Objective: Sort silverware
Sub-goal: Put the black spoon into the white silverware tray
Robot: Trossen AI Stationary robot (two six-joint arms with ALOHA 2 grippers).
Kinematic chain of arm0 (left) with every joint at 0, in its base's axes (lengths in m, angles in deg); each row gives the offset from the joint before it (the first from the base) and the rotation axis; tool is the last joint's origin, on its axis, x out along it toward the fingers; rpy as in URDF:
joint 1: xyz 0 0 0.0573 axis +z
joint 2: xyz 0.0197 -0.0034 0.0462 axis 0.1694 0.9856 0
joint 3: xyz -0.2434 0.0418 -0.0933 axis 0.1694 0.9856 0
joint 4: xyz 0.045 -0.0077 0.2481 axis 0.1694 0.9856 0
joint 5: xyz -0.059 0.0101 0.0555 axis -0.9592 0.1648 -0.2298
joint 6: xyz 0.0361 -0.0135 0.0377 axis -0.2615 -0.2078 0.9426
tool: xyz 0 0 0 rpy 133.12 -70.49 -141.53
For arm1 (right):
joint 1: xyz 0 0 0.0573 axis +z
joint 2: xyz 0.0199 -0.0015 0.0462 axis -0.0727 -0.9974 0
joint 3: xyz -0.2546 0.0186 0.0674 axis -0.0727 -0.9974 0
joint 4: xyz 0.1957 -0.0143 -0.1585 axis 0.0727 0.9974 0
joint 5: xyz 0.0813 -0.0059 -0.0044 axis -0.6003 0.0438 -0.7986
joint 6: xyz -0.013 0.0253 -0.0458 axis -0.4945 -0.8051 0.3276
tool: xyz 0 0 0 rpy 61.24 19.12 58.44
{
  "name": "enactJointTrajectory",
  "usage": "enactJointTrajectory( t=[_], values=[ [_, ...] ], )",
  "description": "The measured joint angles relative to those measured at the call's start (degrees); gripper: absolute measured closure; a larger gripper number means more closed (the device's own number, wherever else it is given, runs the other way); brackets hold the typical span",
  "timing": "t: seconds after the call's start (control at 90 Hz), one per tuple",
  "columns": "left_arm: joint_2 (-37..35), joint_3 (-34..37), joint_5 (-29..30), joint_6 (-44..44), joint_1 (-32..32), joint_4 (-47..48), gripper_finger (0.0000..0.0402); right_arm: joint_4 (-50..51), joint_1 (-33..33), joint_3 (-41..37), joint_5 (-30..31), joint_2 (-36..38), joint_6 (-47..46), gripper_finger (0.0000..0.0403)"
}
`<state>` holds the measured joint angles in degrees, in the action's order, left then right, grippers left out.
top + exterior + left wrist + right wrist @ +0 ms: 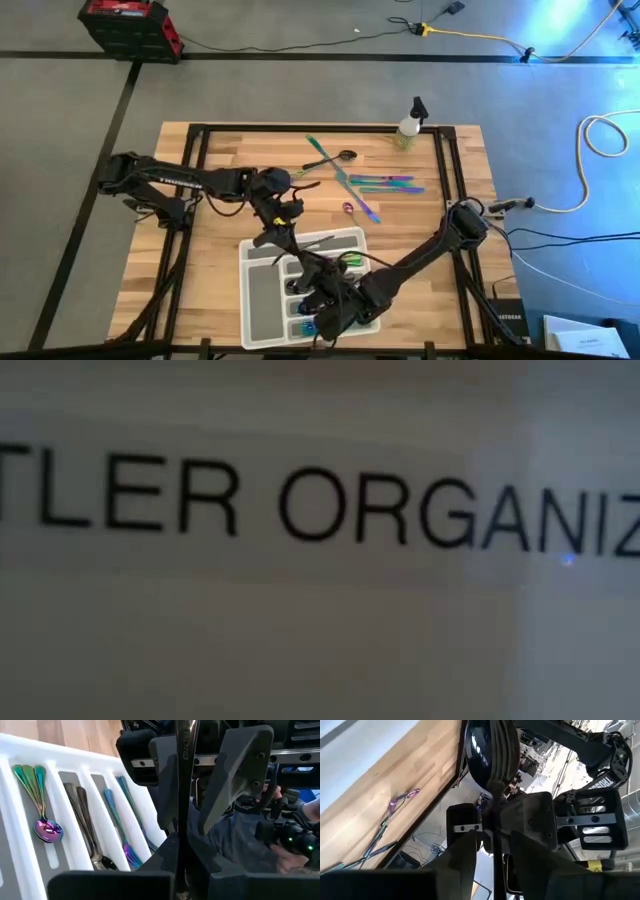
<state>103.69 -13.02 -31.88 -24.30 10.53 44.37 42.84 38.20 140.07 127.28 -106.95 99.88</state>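
A dark spoon (490, 750) is held above the white compartment tray (262, 300), between my two grippers, which face each other. My left gripper (182, 855) is shut on it. My right gripper (495, 837) is open, with a finger on each side of the spoon's handle (183, 780). In the tray's slots lie iridescent spoons (40, 810), dark pieces (85, 830) and iridescent forks (122, 835). More iridescent silverware (378, 183) lies loose on the far part of the table. My left gripper pinches the dark spoon between its two fingers at the handle, away from the bowl. The handle runs on past its fingertips to the right gripper. The spoon is lifted clear of the tray. My right gripper: whether a finger touches the handle, I cannot tell.
A small spray bottle (410, 122) stands at the table's far right corner. A small purple piece (348, 208) lies alone mid-table. The tray's labelled wall (320, 510) fills the low view. A red case (130, 25) and cables lie on the floor beyond the table.
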Motion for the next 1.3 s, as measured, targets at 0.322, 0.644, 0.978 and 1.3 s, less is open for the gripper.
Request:
enactJointTrajectory(
  t=[0.322,0.644,0.978,1.3],
  values=[
    [0.0,0.0,-0.7,0.1,0.0,0.1,0.0400,0.0,-1.4,0.0,-0.3,0.0,0.1,0.0300],
    [0.0,0.0,-0.3,0.1,0.0,0.1,0.0400,0.7,-1.5,0.0,-0.3,0.0,0.1,0.0389],
    [0.0,0.0,-0.2,1.5,-0.6,0.1,0.0400,1.1,-1.8,0.0,-0.4,0.0,-0.2,0.0397],
    [0.0,0.0,0.6,6.9,0.0,1.5,0.0348,1.6,-1.8,0.0,-0.5,0.0,-1.2,0.0401]
  ],
)
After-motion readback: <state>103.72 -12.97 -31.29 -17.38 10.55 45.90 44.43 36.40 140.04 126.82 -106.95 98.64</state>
